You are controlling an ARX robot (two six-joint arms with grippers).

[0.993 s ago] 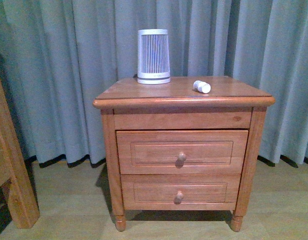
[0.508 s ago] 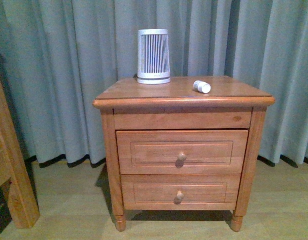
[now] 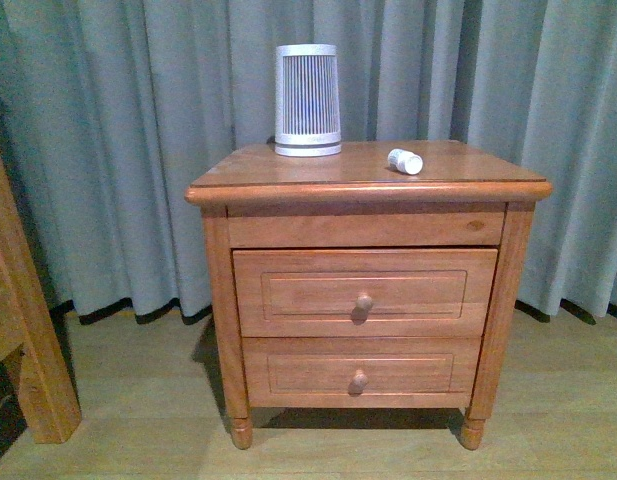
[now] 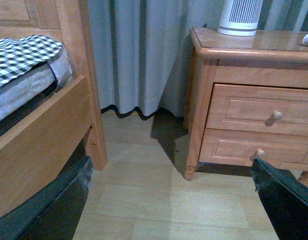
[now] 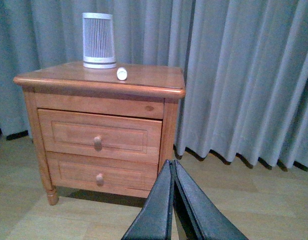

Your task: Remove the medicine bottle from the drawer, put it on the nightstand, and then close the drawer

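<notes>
medicine bottle [image 3: 405,161]: lying on its side on the nightstand [image 3: 368,290] top, right of the ribbed grey-white device [image 3: 307,100], apart from it
drawer [image 3: 364,293]: upper one, front flush with the frame, shut
left hand [image 4: 168,200]: dark fingers spread wide, holding nothing, low over the wooden floor beside the bed frame [image 4: 49,125]
right hand [image 5: 173,210]: fingers pressed together, empty, well short of the nightstand

Dim, bluish indoor light, soft sheen on the nightstand [image 3: 368,180] top, dark shadow pooling beneath it, mild graininess, focus acceptable throughout
</notes>
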